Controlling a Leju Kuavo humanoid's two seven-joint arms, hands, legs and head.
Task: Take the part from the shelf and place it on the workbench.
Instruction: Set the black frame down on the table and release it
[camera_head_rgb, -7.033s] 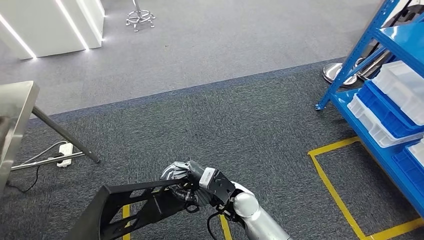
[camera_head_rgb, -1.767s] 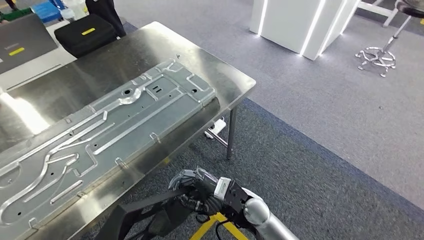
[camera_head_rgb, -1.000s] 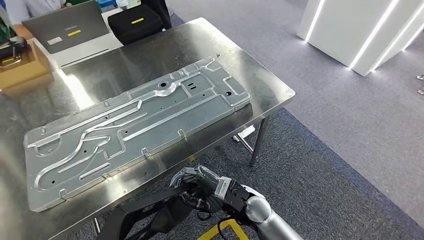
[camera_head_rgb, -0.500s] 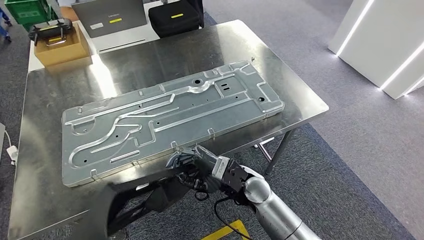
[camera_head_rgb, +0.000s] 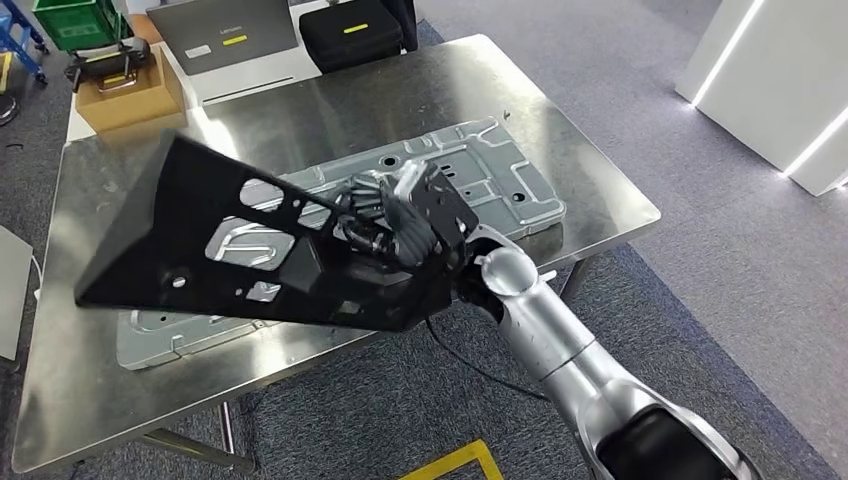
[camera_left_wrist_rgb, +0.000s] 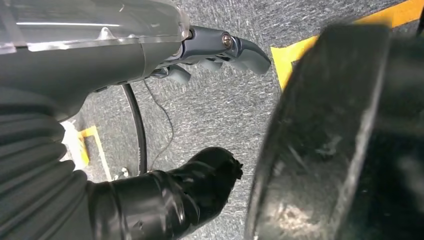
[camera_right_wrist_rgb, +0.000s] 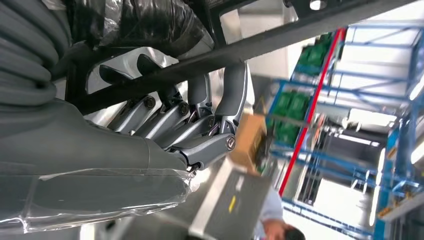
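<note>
1. My right hand (camera_head_rgb: 400, 215) has its fingers (camera_right_wrist_rgb: 200, 127) wrapped round a bar of the black part (camera_head_rgb: 230, 245); in the right wrist view they curl over that dark bar.
2. The part is up in the air, tilted, its wide end out to the left over the surface (camera_head_rgb: 330, 115). It's a flat black frame with cut-outs, and I can see metal through the holes.
3. Under it lies the plate (camera_head_rgb: 500, 175), a big stamped silver sheet flat on the surface, its right end poking out past my hand.
4. Whether the part's low edge touches the plate, I can't tell from here.
5. My left hand (camera_left_wrist_rgb: 215, 50) hangs down over grey carpet and yellow tape (camera_left_wrist_rgb: 290, 55). The fingers look loosely extended with nothing in them.
6. At the far edge of the surface: a cardboard box (camera_head_rgb: 125, 95), a laptop (camera_head_rgb: 225, 35) and a black case (camera_head_rgb: 350, 30).
7. A green crate (camera_head_rgb: 70, 20) sits beyond the box.
8. White lit panels (camera_head_rgb: 780, 90) stand off to the right on the carpet.
</note>
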